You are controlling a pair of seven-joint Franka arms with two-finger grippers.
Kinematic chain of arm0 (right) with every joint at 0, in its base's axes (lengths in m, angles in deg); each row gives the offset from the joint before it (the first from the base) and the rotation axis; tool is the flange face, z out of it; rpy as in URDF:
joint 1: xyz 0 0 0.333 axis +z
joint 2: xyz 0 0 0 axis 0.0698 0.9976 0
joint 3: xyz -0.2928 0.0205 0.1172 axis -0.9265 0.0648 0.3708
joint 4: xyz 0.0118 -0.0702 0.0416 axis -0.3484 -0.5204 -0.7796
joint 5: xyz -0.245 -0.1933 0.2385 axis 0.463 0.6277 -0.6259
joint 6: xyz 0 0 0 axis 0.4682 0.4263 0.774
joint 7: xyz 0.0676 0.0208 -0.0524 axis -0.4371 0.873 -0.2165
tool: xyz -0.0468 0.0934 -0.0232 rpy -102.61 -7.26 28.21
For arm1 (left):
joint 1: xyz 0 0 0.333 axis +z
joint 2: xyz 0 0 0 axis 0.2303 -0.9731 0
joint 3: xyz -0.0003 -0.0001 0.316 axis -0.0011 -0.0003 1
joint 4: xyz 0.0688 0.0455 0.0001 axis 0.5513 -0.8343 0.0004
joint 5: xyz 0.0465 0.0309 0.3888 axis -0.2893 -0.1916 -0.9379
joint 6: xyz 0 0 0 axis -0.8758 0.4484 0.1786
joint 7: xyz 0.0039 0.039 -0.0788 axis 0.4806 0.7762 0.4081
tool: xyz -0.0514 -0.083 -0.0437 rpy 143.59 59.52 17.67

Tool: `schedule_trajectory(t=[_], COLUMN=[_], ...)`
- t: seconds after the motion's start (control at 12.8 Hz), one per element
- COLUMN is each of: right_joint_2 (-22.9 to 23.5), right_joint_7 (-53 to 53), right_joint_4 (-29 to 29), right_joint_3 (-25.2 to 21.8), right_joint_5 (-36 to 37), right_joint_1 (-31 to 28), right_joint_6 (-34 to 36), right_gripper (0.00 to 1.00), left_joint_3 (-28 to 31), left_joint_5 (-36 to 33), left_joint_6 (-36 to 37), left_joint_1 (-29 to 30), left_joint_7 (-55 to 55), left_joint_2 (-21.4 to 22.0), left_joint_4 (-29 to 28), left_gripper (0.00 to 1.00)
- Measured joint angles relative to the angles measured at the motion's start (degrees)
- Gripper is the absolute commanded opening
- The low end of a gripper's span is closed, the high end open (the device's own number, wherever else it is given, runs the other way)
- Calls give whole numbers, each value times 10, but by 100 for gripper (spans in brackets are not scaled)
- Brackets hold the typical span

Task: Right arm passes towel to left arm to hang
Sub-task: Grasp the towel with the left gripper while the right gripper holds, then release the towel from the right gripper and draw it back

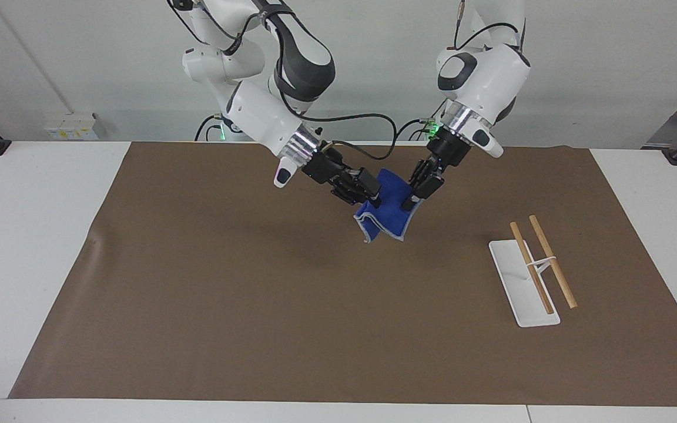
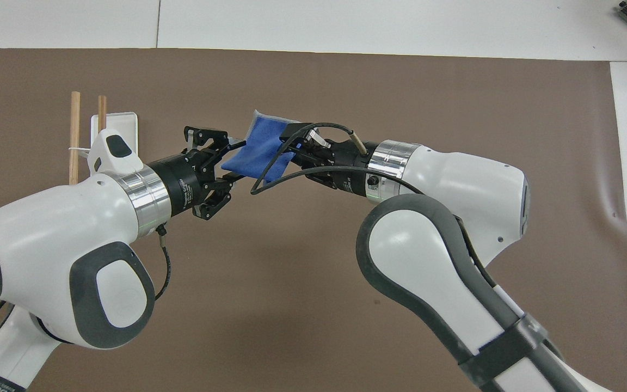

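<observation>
Handover step, mid-air over the middle of the brown mat. Right gripper is clamped on the towel, holding it by its upper part so the rest hangs free, clear of the mat. Left gripper is at the towel's edge on the left arm's side, jaws narrow with the cloth edge between them in the overhead view; I can't tell whether they have actually pinched it or only bracket it. My read: transfer not complete, both grippers on or at the same cloth. Next move needs the left to have a firm pinch before the right lets go, otherwise the towel drops to the mat. After that the left has to carry it to the rack, a white base with 2 wooden rods, standing toward the left arm's end of the table and well apart from the towel. Nothing lies between the towel and the rack. Only clutter is the right arm's loose black cable looping close over the towel; could snag on pull-away.
</observation>
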Motion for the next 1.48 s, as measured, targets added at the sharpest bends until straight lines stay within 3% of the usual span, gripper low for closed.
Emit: schedule_trajectory(t=[0.16, 0.55, 0.62, 0.7, 0.78, 0.86, 1.09, 1.48], right_joint_2=[0, 0, 0, 0, -1, -3, -22, -82], right_joint_7=[0, 0, 0, 0, 0, 0, 0, -1], right_joint_4=[0, 0, 0, 0, -1, -6, -41, -112], right_joint_3=[0, 0, 0, 0, 0, -1, -5, -6], right_joint_5=[0, 0, 0, 0, 0, 0, 0, 69], right_joint_1=[0, 0, 0, 0, 0, 0, -25, -74], right_joint_6=[0, 0, 0, 0, 0, 0, 0, 0], right_gripper=[0, 0, 11, 51, 62, 81, 100, 100], left_joint_3=[0, 2, 3, 4, 5, 7, 11, 14], left_joint_5=[0, 0, 0, 0, 0, 0, 0, 0], left_joint_6=[0, 3, 3, 3, 3, 2, 3, 31], left_joint_1=[-2, -4, -4, -4, -3, -1, 32, 145], left_joint_7=[0, -63, -72, -81, -90, -95, -116, -210], left_joint_2=[0, -1, -1, -1, -1, -2, -3, -7], left_joint_4=[0, -1, -1, -1, -1, -1, -2, -5], left_gripper=[1, 0, 0, 0, 0, 0, 0, 0])
